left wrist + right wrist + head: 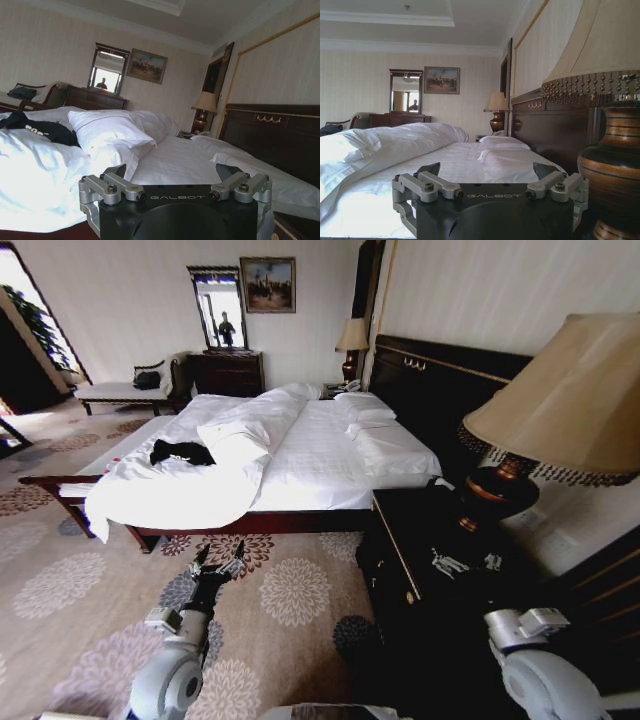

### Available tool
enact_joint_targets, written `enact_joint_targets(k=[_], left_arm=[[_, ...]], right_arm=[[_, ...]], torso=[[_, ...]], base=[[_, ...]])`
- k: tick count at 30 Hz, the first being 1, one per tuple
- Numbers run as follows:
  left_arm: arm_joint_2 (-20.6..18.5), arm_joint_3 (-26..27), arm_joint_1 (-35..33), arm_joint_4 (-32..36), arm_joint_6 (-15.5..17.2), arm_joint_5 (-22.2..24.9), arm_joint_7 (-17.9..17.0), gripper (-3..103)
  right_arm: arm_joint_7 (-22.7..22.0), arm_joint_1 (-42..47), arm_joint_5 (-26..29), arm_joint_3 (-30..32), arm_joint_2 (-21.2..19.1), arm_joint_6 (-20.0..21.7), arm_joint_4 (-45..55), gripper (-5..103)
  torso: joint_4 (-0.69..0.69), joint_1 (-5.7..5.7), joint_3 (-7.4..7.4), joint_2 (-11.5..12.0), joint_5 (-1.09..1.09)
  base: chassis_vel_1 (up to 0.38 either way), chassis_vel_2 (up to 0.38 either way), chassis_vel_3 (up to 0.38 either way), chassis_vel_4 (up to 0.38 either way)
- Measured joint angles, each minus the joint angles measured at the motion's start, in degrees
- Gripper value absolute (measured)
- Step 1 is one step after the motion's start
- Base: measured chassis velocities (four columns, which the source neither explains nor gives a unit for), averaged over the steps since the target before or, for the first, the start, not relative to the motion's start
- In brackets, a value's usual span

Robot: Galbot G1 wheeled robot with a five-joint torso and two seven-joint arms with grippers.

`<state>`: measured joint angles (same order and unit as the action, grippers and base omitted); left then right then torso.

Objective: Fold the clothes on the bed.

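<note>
A crumpled black soft-fabric T-shirt [182, 452] is seen lying on the rumpled white duvet near the foot of the large dark-framed bed [330, 455]. Short of the bed, above the floral carpet, the left gripper [219, 559] is held with jaws released; the right gripper [487, 172] is likewise spread, beside a bronze lamp [612, 165].

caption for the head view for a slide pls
Robot beside the bed, both arms low: open left tool over the carpet, black T-shirt crumpled on the white duvet.

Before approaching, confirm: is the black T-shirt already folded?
No, the black T-shirt lies crumpled on the bed.
</note>
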<state>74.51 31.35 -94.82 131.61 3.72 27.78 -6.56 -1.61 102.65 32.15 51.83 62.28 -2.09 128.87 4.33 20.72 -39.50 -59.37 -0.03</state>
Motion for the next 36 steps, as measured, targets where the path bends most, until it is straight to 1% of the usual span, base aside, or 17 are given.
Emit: enact_joint_targets(k=[3,7,13,20,21,24,28,30,33,36], left_arm=[[0.2,-0.1,0.2,-0.3,0.1,-0.5,-0.1,100],[0.2,-0.1,-0.1,-0.2,0.3,0.0,-0.2,100],[0.7,-0.4,0.0,0.6,0.5,0.3,-0.2,100],[1.1,-0.4,-0.1,-0.2,0.5,-1.0,-0.2,100],[1.0,-0.2,-0.1,-0.2,0.7,-1.0,-0.3,100],[0.9,0.4,-0.2,0.0,2.5,-1.8,-1.6,100],[0.8,0.5,-0.4,0.3,3.1,-2.3,-2.3,100],[0.8,0.6,-0.5,0.4,3.0,-2.4,-2.3,100],[0.5,0.9,-0.5,0.8,1.2,-2.5,-0.9,100],[0.2,1.0,-0.5,1.1,0.5,-2.4,-0.4,100]], right_arm=[[0.8,-0.3,0.0,-0.1,0.0,-0.8,-0.5,100],[0.9,-0.4,0.0,-0.5,0.3,-1.0,-0.7,100],[2.5,-0.8,0.2,-1.0,0.6,-2.2,-0.9,100],[1.7,-0.8,0.1,-1.0,0.4,-2.2,-1.1,100],[1.6,-0.8,0.1,-0.9,0.4,-2.2,-1.1,100],[0.9,-0.9,-0.1,-0.9,0.3,-1.8,-1.1,100],[0.5,-0.9,-0.6,-0.9,0.5,-1.6,-1.3,100],[0.4,-0.9,-0.7,-0.9,0.5,-1.6,-1.3,100],[0.2,-1.0,-0.7,-0.9,0.5,-1.6,-1.4,100],[0.1,-1.0,-0.7,-0.9,0.4,-1.5,-1.4,100]], torso=[[0.0,0.0,0.0,0.0,0.0],[0.0,0.0,0.0,0.0,0.0],[0.0,0.0,0.0,0.0,0.0],[0.0,0.0,0.0,0.0,0.0],[0.0,0.0,0.0,0.0,0.0],[0.0,0.0,0.0,0.0,0.0],[0.0,0.0,0.0,0.0,0.0],[0.0,0.0,0.0,0.0,0.0],[0.0,0.0,0.0,0.0,0.0],[0.0,0.0,0.0,0.0,0.0]], base=[[0.0,0.0,0.0,0.0],[0.0,0.0,0.0,0.0],[0.0,0.0,0.0,0.0],[0.0,0.0,0.0,0.0],[0.0,0.0,0.0,0.0],[0.0,0.0,0.0,0.0],[0.0,0.0,0.0,0.0],[0.0,0.0,0.0,0.0],[0.0,0.0,0.0,0.0],[0.0,0.0,0.0,0.0]])
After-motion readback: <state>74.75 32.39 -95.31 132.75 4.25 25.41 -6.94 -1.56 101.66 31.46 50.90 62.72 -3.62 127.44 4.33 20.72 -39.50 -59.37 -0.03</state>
